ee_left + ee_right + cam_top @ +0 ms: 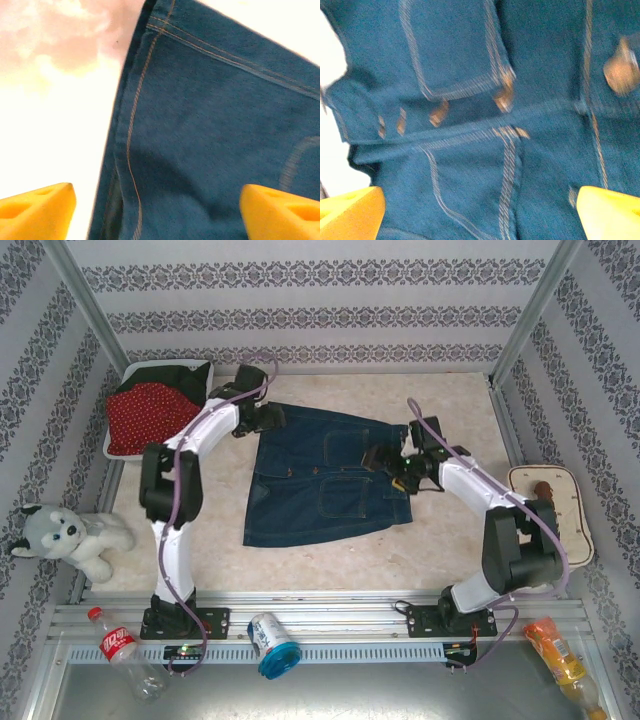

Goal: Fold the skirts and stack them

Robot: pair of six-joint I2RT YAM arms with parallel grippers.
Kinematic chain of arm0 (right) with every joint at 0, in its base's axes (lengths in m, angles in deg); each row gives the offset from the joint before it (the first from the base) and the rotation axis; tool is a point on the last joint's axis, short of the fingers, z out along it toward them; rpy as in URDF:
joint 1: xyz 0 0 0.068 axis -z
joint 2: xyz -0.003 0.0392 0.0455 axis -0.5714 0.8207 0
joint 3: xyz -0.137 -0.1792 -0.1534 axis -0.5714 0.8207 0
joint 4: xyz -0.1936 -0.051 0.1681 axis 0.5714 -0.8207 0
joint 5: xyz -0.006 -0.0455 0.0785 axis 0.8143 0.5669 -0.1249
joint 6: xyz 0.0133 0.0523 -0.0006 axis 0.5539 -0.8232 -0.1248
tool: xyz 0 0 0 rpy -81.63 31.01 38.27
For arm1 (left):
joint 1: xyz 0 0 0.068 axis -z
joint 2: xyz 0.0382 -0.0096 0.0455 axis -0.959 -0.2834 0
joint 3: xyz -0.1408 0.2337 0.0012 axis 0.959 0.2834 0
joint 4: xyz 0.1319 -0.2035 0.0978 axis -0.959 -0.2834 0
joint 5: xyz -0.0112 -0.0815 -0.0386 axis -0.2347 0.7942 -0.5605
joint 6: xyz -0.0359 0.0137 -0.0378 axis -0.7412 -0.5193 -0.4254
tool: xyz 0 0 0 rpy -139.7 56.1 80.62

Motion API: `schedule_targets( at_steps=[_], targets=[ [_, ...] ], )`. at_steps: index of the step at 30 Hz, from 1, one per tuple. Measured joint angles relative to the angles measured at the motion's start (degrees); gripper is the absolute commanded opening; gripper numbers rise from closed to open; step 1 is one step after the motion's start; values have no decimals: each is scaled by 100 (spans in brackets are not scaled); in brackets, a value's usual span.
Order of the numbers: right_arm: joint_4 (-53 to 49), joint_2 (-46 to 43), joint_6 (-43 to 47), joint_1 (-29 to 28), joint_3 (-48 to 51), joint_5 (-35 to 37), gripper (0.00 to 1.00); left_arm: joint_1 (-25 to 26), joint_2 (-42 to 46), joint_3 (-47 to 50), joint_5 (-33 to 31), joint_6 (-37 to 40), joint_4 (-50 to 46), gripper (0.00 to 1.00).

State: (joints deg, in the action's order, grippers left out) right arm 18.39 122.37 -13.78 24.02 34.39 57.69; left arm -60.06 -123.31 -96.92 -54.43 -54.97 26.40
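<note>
Two skirts I can make out for sure: a dark blue denim skirt [325, 475] spread flat mid-frame, and a red polka-dot skirt [148, 412] in the white basket [108, 448] at upper left. The left gripper [270, 418] sits at the denim's upper-left corner, its yellow fingers [37, 212] spread wide either side of the side seam, gripping nothing. The right gripper [383, 458] hovers over the pockets, jaws wide and empty too. There's bare pale tabletop [330, 565] below the hem. The red-label bottle [118, 645] and can [272, 643] sit at the bottom edge — print too small to read. Patterned wallpaper all round.
</note>
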Motion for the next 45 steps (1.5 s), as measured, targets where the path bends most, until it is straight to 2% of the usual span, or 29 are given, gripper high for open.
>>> schedule_targets(
  at_steps=[6,11,14,16,22,25,28,35,36,37,38,39,40,43,45],
  targets=[
    [-286,-527,140,-133,590,-245,98,-76,-1853,-2428,-221,514,-433,53],
    [-374,-702,212,-181,737,-376,98,-85,-2557,-3467,-238,809,-651,52],
    [-422,-732,223,-181,831,-407,98,-87,-2647,-3545,-326,835,-750,52],
    [-442,-737,225,-181,885,-439,98,-101,-2675,-3552,-337,835,-754,48],
    [-448,-734,195,-181,1023,-385,98,-157,-2741,-3554,-144,826,-730,16],
    [-437,-719,90,-179,1163,-221,98,-184,-2774,-3560,-76,826,-610,7],
    [-420,-662,17,-164,1357,-81,98,-249,-2802,-3654,-15,758,-345,4],
    [-396,-494,13,-52,1403,-76,98,-695,-2850,-3777,682,243,929,5],
    [-372,-494,13,-50,1403,-76,98,-752,-2898,-3821,787,201,1049,9],
    [-350,-494,13,-37,1403,-83,98,-793,-2966,-3886,894,175,1134,18],
    [-328,-494,13,-20,1403,-90,98,-807,-3023,-3923,977,162,1202,33],
    [-315,-494,11,-11,1403,-90,98,-824,-3091,-3963,1038,146,1294,57],
    [-319,-496,13,0,1403,-92,98,-835,-3152,-3995,1091,116,1384,77],
    [-348,-562,13,24,1399,-109,98,-857,-3224,-4004,1137,116,1360,99],
    [-444,-684,13,24,1394,-63,98,-863,-3198,-4004,1051,109,1152,100]
  ],
)
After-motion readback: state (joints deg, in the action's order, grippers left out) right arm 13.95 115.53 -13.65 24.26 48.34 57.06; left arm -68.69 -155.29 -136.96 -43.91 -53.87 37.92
